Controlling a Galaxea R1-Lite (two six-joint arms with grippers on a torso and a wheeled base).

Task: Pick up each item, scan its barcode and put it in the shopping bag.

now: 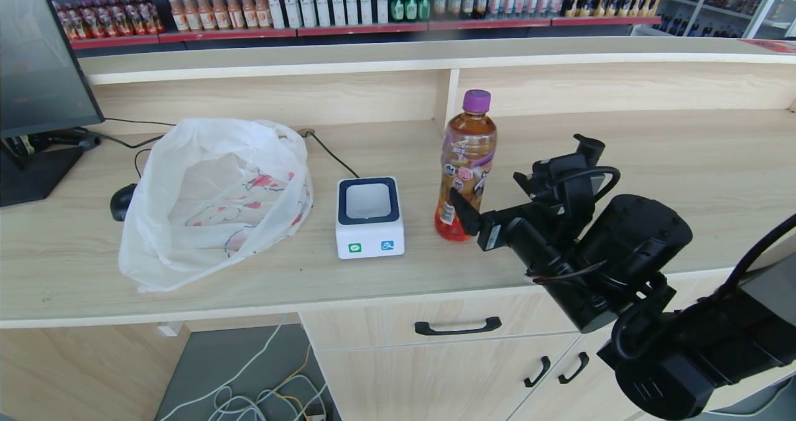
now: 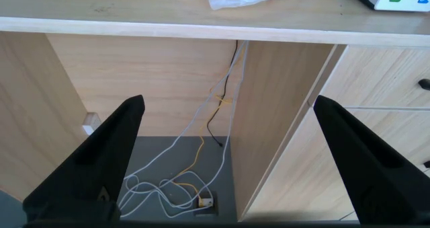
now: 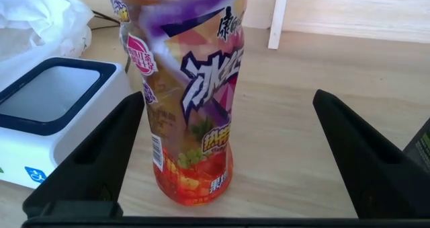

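Right pincer [image 1: 522, 175] is released: its jaws stand wide apart and level with the lower half of the bottle [image 1: 466, 160], which stands upright on the counter [image 1: 622, 160] just ahead of the fingertips, roughly in line with the gap between them. One fingertip lies close against the bottle's base; whether it touches cannot be told, but nothing is clamped. Beyond the bottle, on the side away from the right pincer, sits the barcode scanner [image 1: 369, 216], window facing up, near the bottle but apart from it. Farther out in the same direction lies the shopping bag [image 1: 211, 197], slack on the counter with its mouth open toward the scanner; whether it holds any item cannot be told. Left pincer [image 2: 228, 100] is likewise released, jaws wide apart, holding nothing; it hangs below the counter edge, well apart from the bottle, facing the open bay with loose cables [image 2: 195, 181] on the floor. Assessment: the bottle is one of two loose items on the counter, and it is neither lifted nor scanned. Judged from this layout, the task is at the pre-grasp stage for this item. Remaining operations for this item: close on the bottle, present its barcode to the scanner, deposit it in the shopping bag.
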